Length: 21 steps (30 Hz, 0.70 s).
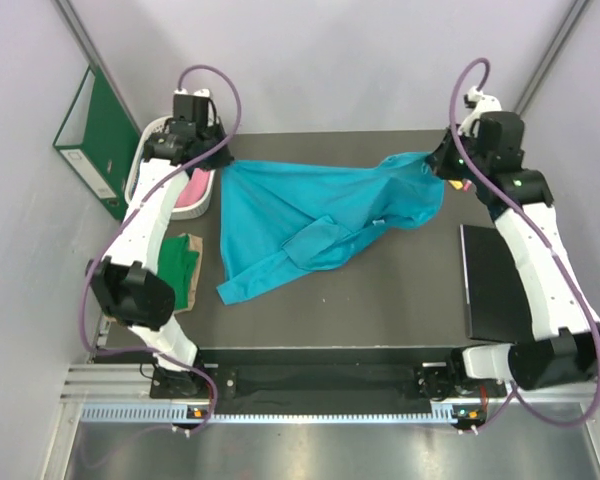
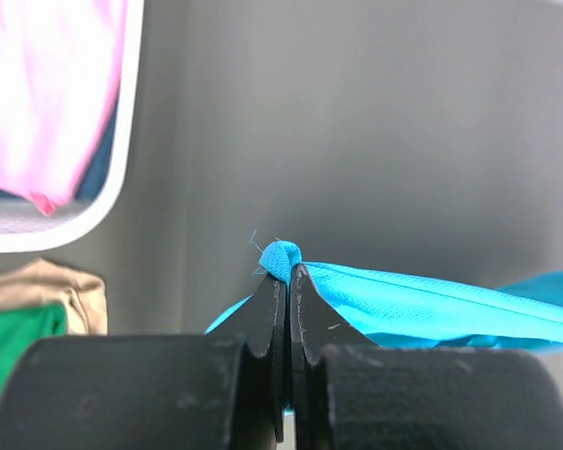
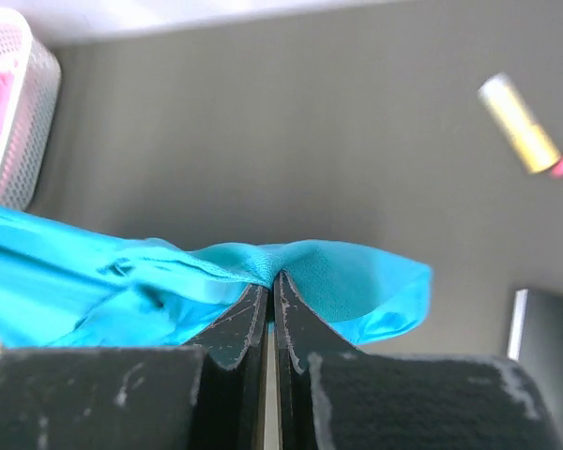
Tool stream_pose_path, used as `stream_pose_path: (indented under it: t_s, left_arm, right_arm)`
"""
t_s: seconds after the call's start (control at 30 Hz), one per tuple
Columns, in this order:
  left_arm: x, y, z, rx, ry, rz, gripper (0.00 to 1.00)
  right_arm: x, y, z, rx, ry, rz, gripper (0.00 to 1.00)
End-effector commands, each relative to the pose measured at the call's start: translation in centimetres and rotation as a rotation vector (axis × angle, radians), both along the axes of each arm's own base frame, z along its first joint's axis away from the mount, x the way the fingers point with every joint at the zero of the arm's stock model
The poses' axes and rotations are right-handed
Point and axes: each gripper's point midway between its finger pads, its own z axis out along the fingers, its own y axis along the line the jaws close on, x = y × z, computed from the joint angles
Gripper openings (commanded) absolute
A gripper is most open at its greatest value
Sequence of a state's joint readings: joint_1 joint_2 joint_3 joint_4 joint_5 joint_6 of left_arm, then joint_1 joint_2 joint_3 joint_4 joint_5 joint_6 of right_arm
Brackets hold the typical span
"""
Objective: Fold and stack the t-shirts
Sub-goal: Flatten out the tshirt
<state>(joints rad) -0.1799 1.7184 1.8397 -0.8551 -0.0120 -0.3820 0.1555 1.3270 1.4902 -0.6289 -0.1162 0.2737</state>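
Both pairs of jaws are pinched tight on the teal-blue t-shirt [image 1: 310, 215]. My left gripper [image 2: 288, 272] holds its far-left corner, my right gripper [image 3: 270, 277] its far-right. The long axis is strung between them, with the body trailing toward the bases.

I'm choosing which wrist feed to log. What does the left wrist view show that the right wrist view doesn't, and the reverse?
Only left wrist: the green t-shirt on a tan sheet, and the left gripper shut on the teal t-shirt. Only right wrist: a yellow tube on the table, a black slab, and the right gripper pinching another part of that shirt. Both: teal cloth, the white basket holding the pink t-shirt.
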Motion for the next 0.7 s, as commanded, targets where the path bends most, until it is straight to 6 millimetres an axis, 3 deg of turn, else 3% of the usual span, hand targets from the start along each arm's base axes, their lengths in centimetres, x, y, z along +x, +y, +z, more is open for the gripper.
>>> stream_pose_path:
  t_s: [0.0,0.07,0.1,0.17,0.2,0.23,0.37,0.5,0.6,0.67]
  left_arm:
    - [-2.0,0.9,12.2,-0.038,-0.348,0.027,0.00]
    - [-3.3,1.1,15.0,-0.054,-0.431,0.021,0.00]
    - [-5.2,1.3,17.2,-0.067,-0.491,0.016,0.00]
    - [-7.0,1.3,19.5,-0.088,-0.564,-0.002,0.00]
    - [-9.1,1.5,20.9,-0.102,-0.610,-0.008,0.00]
    - [-10.1,1.5,21.6,-0.110,-0.632,-0.017,0.00]
    - [-15.2,1.1,23.8,-0.165,-0.713,-0.082,0.00]
    - [-20.3,2.9,25.8,-0.155,-0.806,-0.047,0.00]
    - [-22.5,4.5,27.8,-0.117,-0.875,0.008,0.00]
    - [-22.7,4.9,28.3,-0.094,-0.875,0.018,0.00]
  right_arm:
    - [-2.4,-1.8,7.9,-0.055,-0.241,-0.042,0.00]
    - [-4.9,-2.2,11.2,-0.064,-0.341,-0.033,0.00]
    - [-5.9,-2.4,12.6,-0.064,-0.382,-0.035,0.00]
    - [-9.3,-3.1,15.6,-0.062,-0.484,-0.042,0.00]
    - [-10.6,-3.5,16.6,-0.063,-0.514,-0.051,0.00]
    - [-13.1,-4.0,18.3,-0.057,-0.577,-0.061,0.00]
    - [-19.3,-6.0,21.1,-0.046,-0.706,-0.121,0.00]
    - [-25.2,-8.2,24.0,-0.026,-0.823,-0.203,0.00]
    - [-27.6,-9.1,25.7,-0.003,-0.889,-0.238,0.00]
    - [-27.8,-9.1,26.5,0.011,-0.907,-0.243,0.00]
